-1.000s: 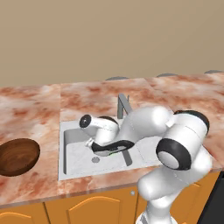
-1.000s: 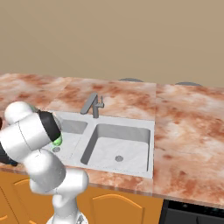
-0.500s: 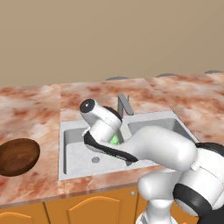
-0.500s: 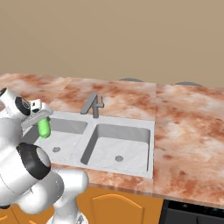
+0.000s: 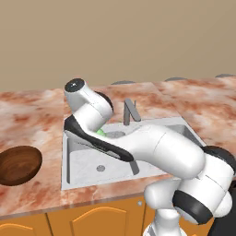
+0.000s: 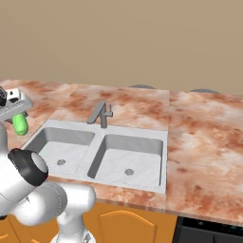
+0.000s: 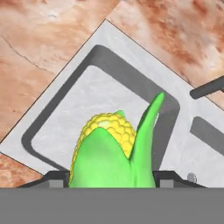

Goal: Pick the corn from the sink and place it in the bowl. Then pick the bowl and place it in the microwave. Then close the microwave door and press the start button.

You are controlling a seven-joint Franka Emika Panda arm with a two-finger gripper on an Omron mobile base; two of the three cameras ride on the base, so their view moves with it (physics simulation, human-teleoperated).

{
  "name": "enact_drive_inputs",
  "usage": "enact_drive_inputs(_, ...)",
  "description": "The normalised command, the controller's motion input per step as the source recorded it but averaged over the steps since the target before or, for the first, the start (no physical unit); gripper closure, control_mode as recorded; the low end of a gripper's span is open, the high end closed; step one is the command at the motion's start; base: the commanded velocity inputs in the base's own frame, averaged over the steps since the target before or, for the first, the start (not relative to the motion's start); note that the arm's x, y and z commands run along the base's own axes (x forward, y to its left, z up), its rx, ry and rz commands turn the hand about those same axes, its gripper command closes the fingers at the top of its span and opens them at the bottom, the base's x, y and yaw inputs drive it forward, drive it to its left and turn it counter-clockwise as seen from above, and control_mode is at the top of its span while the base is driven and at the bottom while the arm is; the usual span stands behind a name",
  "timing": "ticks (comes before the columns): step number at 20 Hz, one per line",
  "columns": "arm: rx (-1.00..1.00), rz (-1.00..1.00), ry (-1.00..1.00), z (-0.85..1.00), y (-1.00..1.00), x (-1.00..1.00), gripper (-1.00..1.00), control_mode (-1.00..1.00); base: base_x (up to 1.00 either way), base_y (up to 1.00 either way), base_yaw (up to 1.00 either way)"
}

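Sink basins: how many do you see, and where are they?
2. The left basin lies below the corn held in the hand; the right basin sits beside it, past the faucet. The arm hides part of both in the left base view.

Sink (image 6: 102,152) set in counter (image 6: 204,142), two basins side by side, faucet (image 6: 100,114) behind divider at back rim. Bowl (image 5: 18,164) on counter left of sink, apart from rim. Corn (image 7: 111,153) between fingers of gripper (image 6: 16,108), above left basin, clear of floor; in right base view it hangs over sink's left edge, possibly just outside rim. Arm reaches across sink from right
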Motion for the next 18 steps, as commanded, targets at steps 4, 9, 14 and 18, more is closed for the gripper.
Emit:
enact_drive_inputs(4, -0.06, 0.38, 0.13, 0.35, 1.00, 0.00, 1.00, -1.00, 0.00, 0.00, 0.00)
enact_drive_inputs(9, -0.06, 0.43, 0.12, 0.15, 1.00, 0.00, 1.00, -1.00, 0.00, 0.00, 0.00)
enact_drive_inputs(14, -0.08, 0.35, 0.07, -0.06, 0.96, -0.08, 1.00, -1.00, 0.00, 0.00, 0.00)
enact_drive_inputs(18, 0.00, 0.24, 0.05, -0.29, 0.83, 0.00, 1.00, -1.00, 0.00, 0.00, 0.00)
